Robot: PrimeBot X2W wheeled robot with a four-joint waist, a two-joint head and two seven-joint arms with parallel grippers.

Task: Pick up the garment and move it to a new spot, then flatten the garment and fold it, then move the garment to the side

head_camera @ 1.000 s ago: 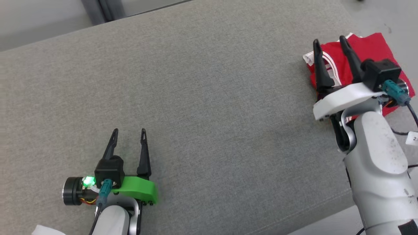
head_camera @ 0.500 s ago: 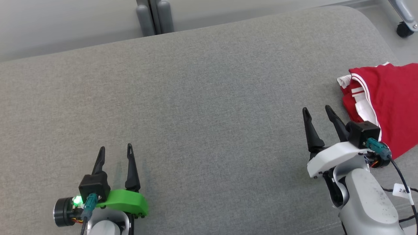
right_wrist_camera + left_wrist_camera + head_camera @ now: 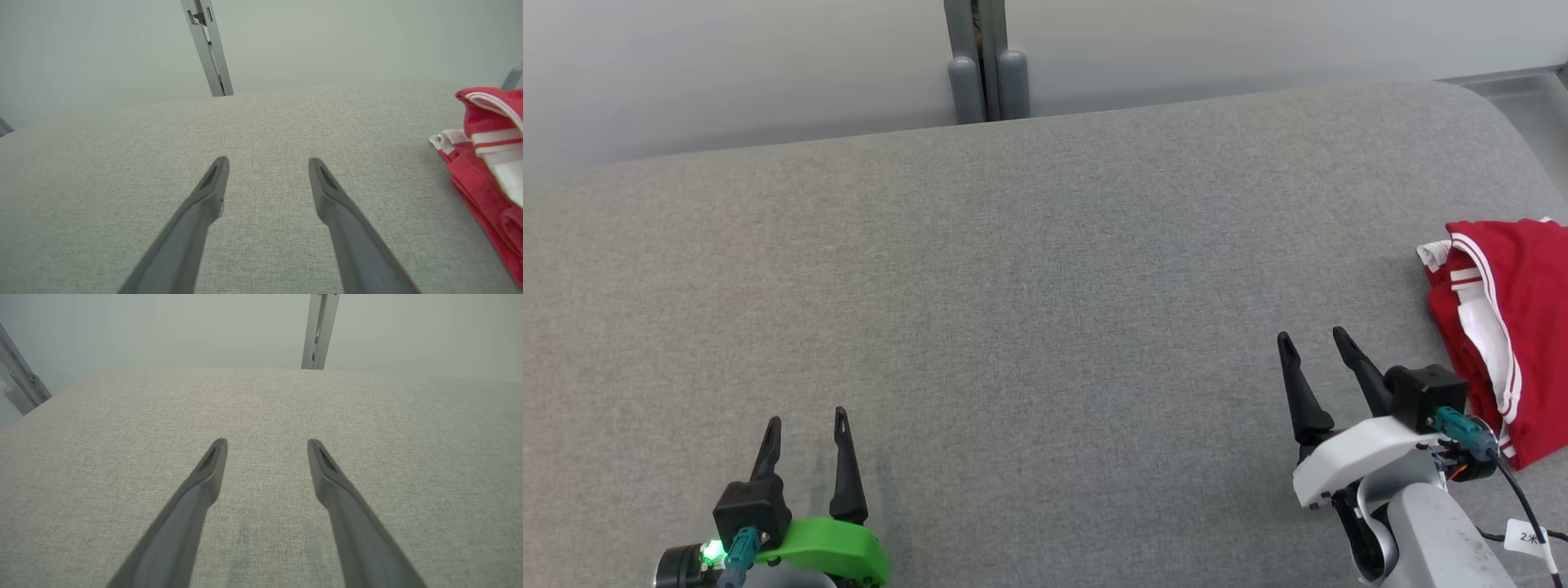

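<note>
The right gripper (image 3: 1312,335) is being held wide open, with nothing being gripped between its two dark fingers (image 3: 1298,388) and bare grey cushion (image 3: 1045,286) being seen in the gap. The fingers are being pointed forward and slightly leftward, low over the cushion; whether the tips are being rested on the fabric cannot be told. The pale forearm (image 3: 1429,539) behind it is being carried up from the lower right of the head view, with a cable (image 3: 1523,506) being trailed from the wrist. The garment (image 3: 1511,327), red with white stripes and lying in folds, is being left on the cushion just to the right of this gripper, apart from the fingers. In the right wrist view it is being shown to the right of the fingertips, untouched. The left gripper (image 3: 805,418) is likewise being held fully open and empty, well to the left of the right one, its fingers being pointed forward over bare cushion. A grey post (image 3: 984,73) is being seen beyond the cushion's far edge, ahead of both grippers.
</note>
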